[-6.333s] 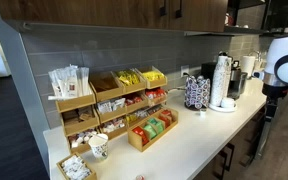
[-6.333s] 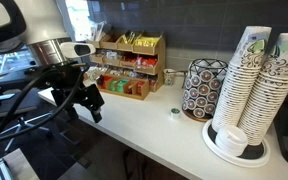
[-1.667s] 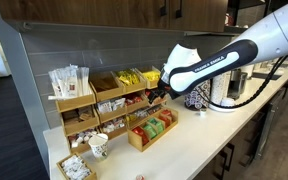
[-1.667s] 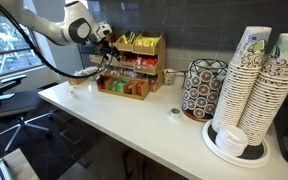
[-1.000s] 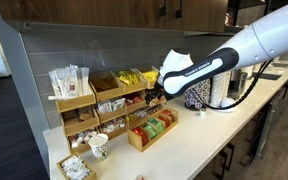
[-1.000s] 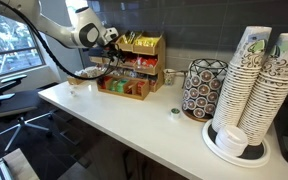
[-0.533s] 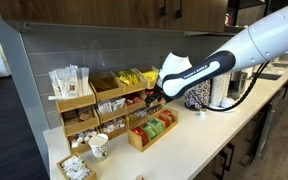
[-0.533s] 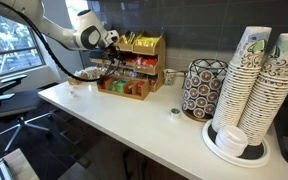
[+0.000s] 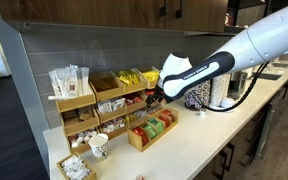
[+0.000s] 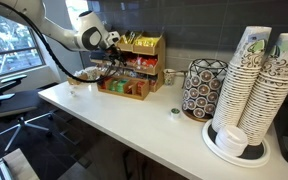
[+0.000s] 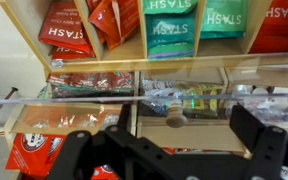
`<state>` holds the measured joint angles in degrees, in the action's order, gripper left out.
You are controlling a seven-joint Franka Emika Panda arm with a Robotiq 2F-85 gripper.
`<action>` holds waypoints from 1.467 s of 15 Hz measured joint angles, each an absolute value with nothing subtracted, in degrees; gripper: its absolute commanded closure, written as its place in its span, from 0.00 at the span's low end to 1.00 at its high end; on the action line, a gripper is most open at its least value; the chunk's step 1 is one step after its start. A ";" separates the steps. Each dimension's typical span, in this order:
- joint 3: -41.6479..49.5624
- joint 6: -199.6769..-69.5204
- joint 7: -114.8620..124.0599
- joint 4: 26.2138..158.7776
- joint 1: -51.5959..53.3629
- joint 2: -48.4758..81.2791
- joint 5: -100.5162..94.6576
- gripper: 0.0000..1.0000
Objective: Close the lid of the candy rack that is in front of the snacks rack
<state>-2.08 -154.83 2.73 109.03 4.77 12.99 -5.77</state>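
The candy rack (image 9: 152,130) is a small low wooden box on the white counter, in front of the big stepped snacks rack (image 9: 114,98); both show in both exterior views, the candy rack (image 10: 125,88) below the snacks rack (image 10: 136,52). My gripper (image 9: 153,97) hovers just above the candy rack, in front of the snacks rack. In the wrist view the see-through lid (image 11: 94,100) is closed, its edge crossing the picture, with a wooden knob (image 11: 174,118). My gripper (image 11: 169,150) is open, its fingers either side of the knob without touching it.
A holder of patterned cups (image 10: 202,88) and a tall stack of paper cups (image 10: 254,80) stand along the counter. A small round object (image 10: 174,113) lies near them. A wooden tray of white packets (image 9: 76,167) and a small cup (image 9: 99,147) sit at the counter's other end.
The arm has swung in from far off the counter to the racks. Over the last second the gripper has only edged slightly closer to the lid.
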 measured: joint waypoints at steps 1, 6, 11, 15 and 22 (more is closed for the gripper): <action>-2.04 -154.77 2.73 109.03 4.77 13.02 -5.77 0.00; -1.72 -154.27 2.73 109.18 4.77 13.31 -5.77 0.00; -1.54 -153.46 2.73 109.51 4.77 13.33 -5.77 0.00; -1.54 -151.22 2.46 109.55 4.77 12.49 -5.79 0.00; -1.96 -135.48 -4.71 112.12 4.44 4.37 -5.36 0.00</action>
